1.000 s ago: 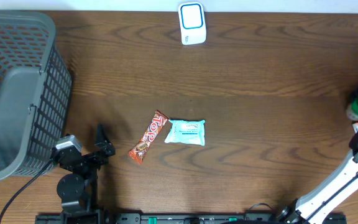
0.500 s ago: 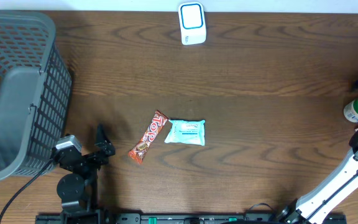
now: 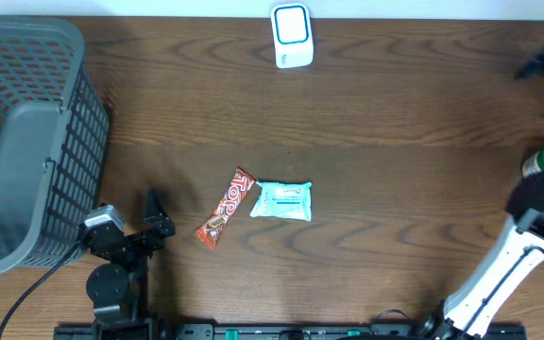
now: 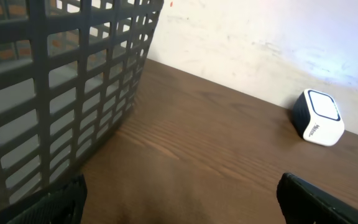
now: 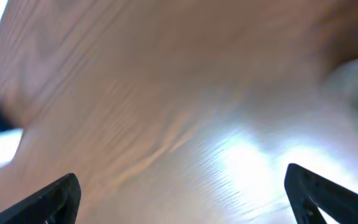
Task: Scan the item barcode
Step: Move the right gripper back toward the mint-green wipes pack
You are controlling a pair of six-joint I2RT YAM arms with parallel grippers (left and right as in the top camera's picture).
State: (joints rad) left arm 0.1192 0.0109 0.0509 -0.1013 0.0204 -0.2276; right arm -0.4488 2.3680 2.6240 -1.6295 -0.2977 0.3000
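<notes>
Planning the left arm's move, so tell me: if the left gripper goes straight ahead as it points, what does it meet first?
Likely nothing: the left gripper faces bare table between basket and scanner; depth unclear.

right arm partly hides the bottle; its wrist view is blurred.

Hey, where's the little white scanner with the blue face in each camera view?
Overhead: scanner at top centre of the picture.
Left wrist: scanner at the right, about mid height.
Right wrist: cannot be made out; the picture is blurred.
Shared landmark: grey basket, at the left in both overhead and left wrist.
</notes>
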